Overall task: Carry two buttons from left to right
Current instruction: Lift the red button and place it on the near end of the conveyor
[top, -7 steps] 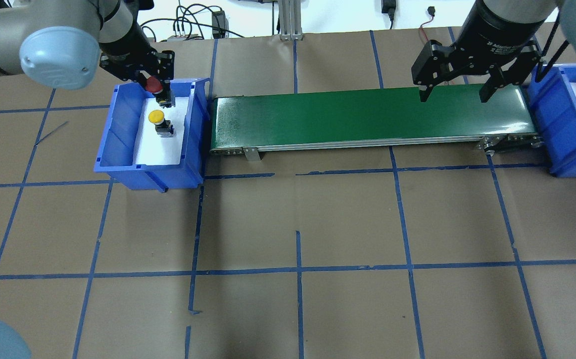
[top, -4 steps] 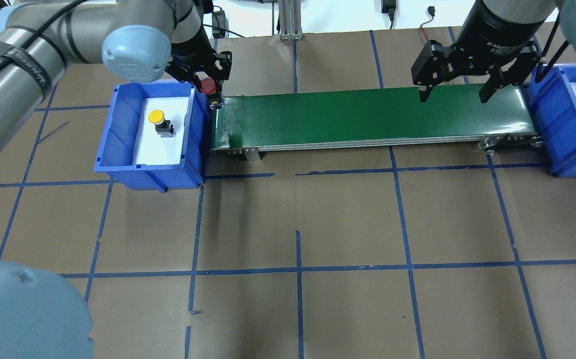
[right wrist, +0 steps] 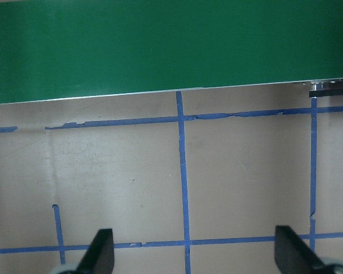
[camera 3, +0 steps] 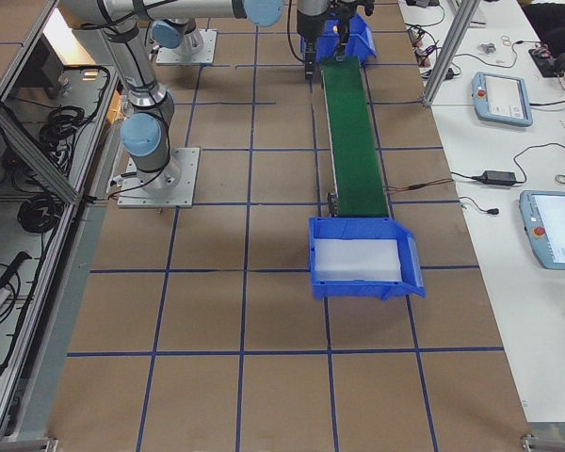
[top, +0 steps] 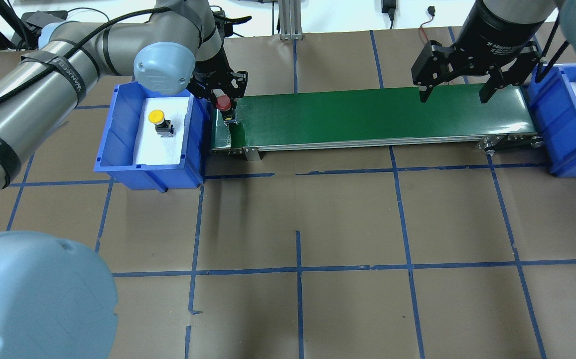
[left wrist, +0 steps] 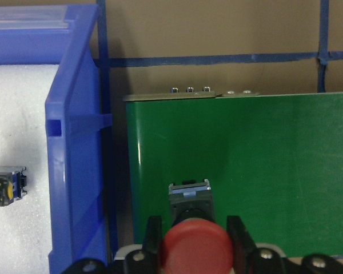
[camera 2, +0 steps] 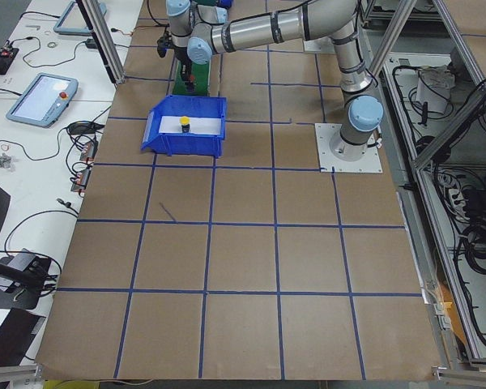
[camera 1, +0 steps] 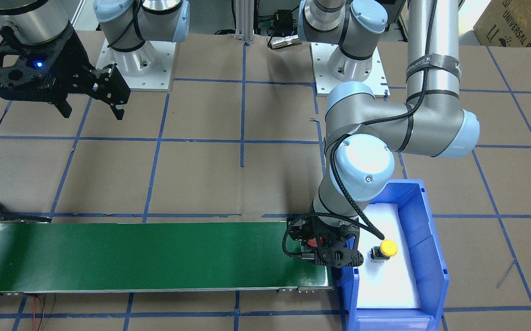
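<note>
The left gripper is squeezing the red button, with its jaws pressing on both sides just under the round red cap. The button is standing up straight, with its grey body pointing down at the left end of the green belt. I cannot tell if the body is touching the belt or hanging just over it. Just beside the gripper, the tall wall of the left blue bin is standing between the red button and the yellow button. The yellow button is lying on the white pad inside that bin, well apart from the gripper. Far along the belt, the right gripper is hanging over the bare table beside it with its jaws spread wide and nothing between them. The right blue bin is sitting just past the right end of the belt. Everything is sitting on a brown table with blue tape lines making squares. A second ago the left gripper was holding the red button over the left bin, close to the yellow one. Half a second ago it was crossing the bin's wall. Now it is over the belt. The yellow button is lying in the same spot as before, and the right gripper is hanging in the same place too.
</note>
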Controlling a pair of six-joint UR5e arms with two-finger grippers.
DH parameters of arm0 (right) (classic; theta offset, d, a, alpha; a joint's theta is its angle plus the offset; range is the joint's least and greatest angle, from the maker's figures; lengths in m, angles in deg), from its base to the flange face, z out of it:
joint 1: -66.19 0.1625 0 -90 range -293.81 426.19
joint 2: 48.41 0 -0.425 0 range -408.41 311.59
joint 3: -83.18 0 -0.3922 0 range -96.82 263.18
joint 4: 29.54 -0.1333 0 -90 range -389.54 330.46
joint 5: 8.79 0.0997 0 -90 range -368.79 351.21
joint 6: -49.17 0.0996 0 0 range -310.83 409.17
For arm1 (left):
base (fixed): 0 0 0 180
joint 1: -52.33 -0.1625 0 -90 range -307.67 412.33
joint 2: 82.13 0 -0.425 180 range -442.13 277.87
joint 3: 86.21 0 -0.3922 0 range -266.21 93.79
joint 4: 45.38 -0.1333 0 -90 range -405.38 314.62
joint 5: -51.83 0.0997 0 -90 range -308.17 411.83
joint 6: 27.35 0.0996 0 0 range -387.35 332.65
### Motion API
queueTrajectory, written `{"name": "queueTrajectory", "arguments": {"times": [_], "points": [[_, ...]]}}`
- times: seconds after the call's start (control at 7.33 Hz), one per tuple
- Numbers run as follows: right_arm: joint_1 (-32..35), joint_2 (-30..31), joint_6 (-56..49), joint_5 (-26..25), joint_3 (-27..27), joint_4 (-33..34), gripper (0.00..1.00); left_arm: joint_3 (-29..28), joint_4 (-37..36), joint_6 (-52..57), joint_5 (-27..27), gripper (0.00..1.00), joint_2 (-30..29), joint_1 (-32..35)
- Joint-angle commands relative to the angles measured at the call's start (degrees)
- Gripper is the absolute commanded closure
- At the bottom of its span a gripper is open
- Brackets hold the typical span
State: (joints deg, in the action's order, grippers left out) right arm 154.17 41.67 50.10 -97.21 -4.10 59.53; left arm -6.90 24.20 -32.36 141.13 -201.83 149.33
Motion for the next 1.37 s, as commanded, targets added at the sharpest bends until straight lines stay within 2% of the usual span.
{"name": "queueTrajectory", "arguments": {"times": [0.0,0.14,0.27,0.55,0.82,1.23], "points": [[0.00,0.00,-0.05,0.00,0.00,-0.03,0.00,0.23,-0.14,0.35,0.00,0.56,-0.35,0.03],[0.00,0.00,-0.05,0.00,0.00,0.05,0.00,0.49,-0.67,0.26,0.00,0.29,-0.35,0.03],[0.00,0.00,-0.05,0.00,0.00,0.05,0.00,1.28,-2.76,0.26,-0.08,0.16,-0.09,0.03],[0.00,0.00,-0.05,0.00,0.00,-0.03,0.00,1.55,-3.13,0.26,-0.17,0.12,1.57,0.03],[0.00,0.00,-0.14,0.00,0.00,0.05,0.00,2.16,-3.05,2.70,0.18,0.10,6.91,-1.36],[0.00,0.00,-0.05,0.00,0.00,-0.03,0.00,7.95,-3.04,12.54,0.35,0.11,9.40,-12.33]]}}
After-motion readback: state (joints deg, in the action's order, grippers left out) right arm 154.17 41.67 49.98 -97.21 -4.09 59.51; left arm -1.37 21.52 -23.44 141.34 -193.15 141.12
